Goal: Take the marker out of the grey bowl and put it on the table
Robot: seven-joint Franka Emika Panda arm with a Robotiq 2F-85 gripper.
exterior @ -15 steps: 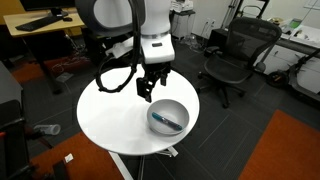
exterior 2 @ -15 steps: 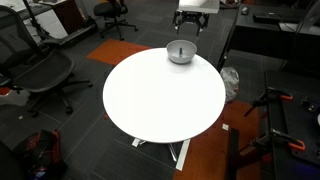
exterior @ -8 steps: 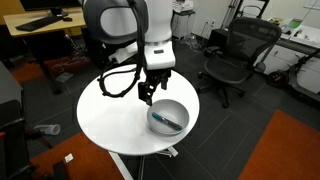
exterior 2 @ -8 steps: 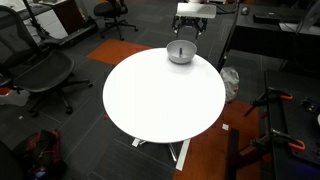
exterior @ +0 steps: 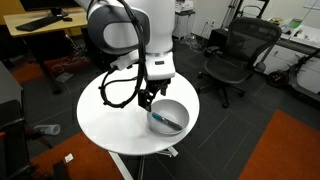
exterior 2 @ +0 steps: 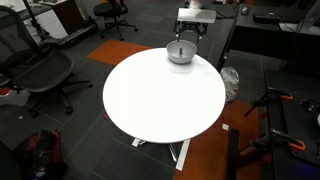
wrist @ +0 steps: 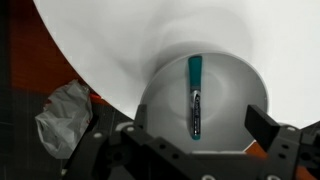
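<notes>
**The marker left in the grey bowl, pincer parted**

In an exterior view, the pincer is seen low over the white worktop, just beside the grey bowl, in which the marker is laid. In an exterior view, the grey bowl is found near the far edge of the worktop, beneath the pincer. In the wrist view, the marker is shown on the bowl's floor, teal end turned away from the pincer, whose fingers are held apart, with nothing gripped.
</notes>
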